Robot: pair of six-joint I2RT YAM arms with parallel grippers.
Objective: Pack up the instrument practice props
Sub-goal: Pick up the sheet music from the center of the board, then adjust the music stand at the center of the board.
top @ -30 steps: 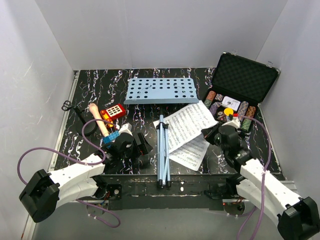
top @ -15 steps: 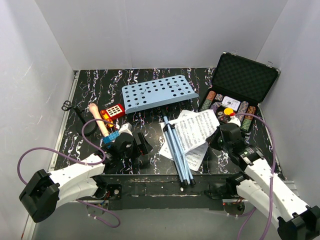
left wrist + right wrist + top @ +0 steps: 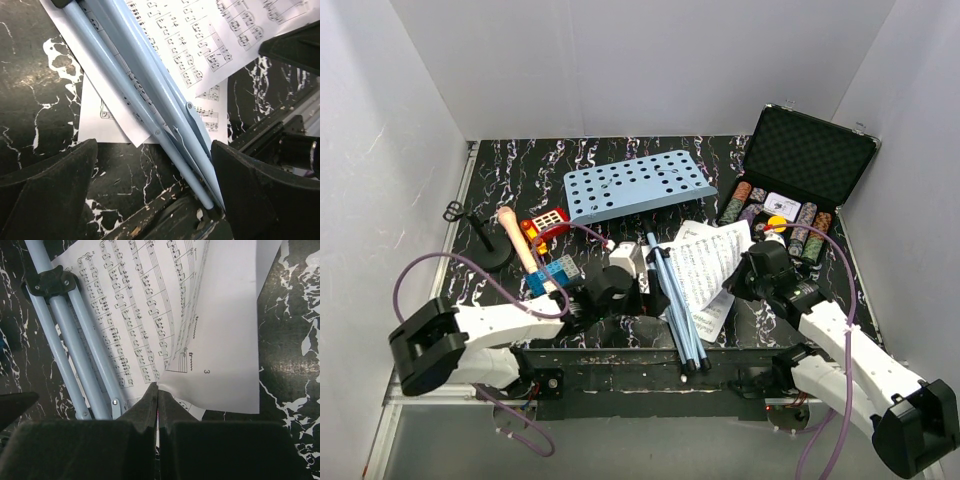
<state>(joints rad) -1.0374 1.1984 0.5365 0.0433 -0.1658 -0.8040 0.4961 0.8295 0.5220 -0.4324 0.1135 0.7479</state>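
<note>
Looks like the right gripper (image 3: 157, 390) has its fingers pressed together on the near corner of the sheet-music pages (image 3: 220, 340). The top page curls up there, probably to drag it free. The music stand (image 3: 635, 185) has its folded tripod legs (image 3: 125, 85) lying across the pages. The left gripper (image 3: 154, 150) is spread wide, with the legs lying between its fingers and apparently not touching them.

3 plain white panel walls (image 3: 620, 60) box in a black marble-patterned tabletop with white veins (image 3: 510, 170). A pale metal rail (image 3: 463, 180) runs along the tabletop's left edge. The light is soft and even, and the back corners are slightly dimmer.
</note>
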